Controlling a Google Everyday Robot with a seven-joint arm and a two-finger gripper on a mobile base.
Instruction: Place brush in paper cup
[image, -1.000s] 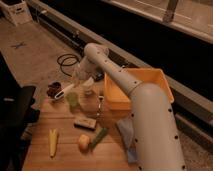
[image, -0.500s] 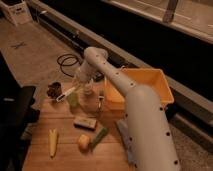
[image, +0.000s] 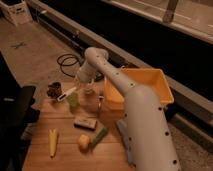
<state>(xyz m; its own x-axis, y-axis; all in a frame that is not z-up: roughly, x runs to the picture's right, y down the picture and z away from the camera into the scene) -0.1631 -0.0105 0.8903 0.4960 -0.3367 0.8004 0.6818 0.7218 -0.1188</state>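
My gripper (image: 81, 86) hangs at the end of the white arm over the back left of the wooden table (image: 60, 155). It is shut on the brush (image: 66, 93), whose pale slim handle slants down and left from the fingers, clear of the table. The paper cup (image: 90, 101), pale and upright, stands just right of the gripper and below it. The brush is left of the cup, outside it.
A dark object (image: 53, 90) sits at the table's back left and a green item (image: 73, 100) stands under the brush. A yellow bin (image: 147, 85) is at the right. Nearer lie a flat block (image: 85, 122), a yellow piece (image: 52, 141), an orange fruit (image: 84, 143) and a green stick (image: 99, 136).
The gripper and brush have barely shifted above the table's back left. The things on the table have stayed where they were.
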